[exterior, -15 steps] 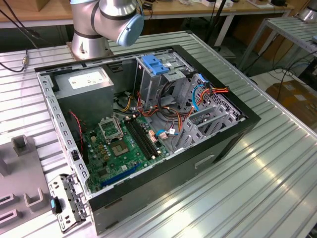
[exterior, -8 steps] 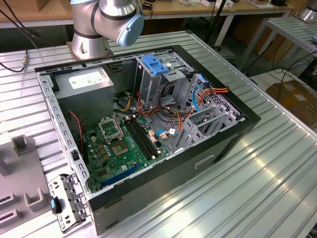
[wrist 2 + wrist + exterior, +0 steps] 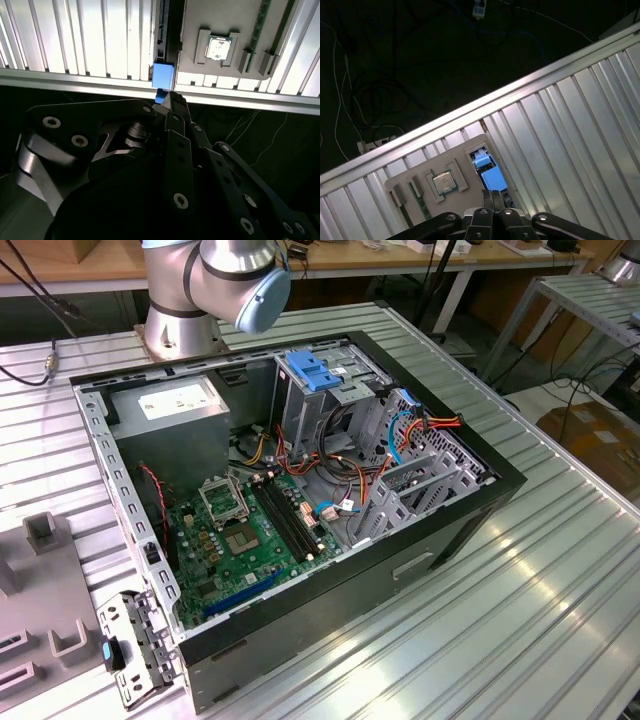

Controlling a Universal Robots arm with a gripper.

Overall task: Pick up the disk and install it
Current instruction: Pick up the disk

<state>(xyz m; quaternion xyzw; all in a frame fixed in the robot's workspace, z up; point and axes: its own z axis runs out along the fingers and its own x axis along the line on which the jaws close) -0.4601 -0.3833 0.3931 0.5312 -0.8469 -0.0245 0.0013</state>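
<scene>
A: Where does the disk sit?

B: In the first wrist view the disk (image 3: 490, 176) stands on edge in a slot of the grey holder plate (image 3: 450, 157), one blue rail uppermost. It is just beside a processor chip (image 3: 445, 182) and close to the edge of the table (image 3: 570, 125). The open computer case (image 3: 400, 580) lies well apart from it, toward the table's middle.

A: And the gripper?

B: The gripper (image 3: 495, 196) hangs above that slot. Its fingers are pressed together with nothing between them, and it appears to be clear of the disk.

A: How would the disk handle?

B: Likely dense for its size and quite rigid, so it should not flex in a grasp. Its bare metal faces are probably slick, and a knock could harm it. The blue plastic rails look the better purchase. A pinch across the exposed upper edge near its middle would seem to keep it from tilting in the slot.
</scene>
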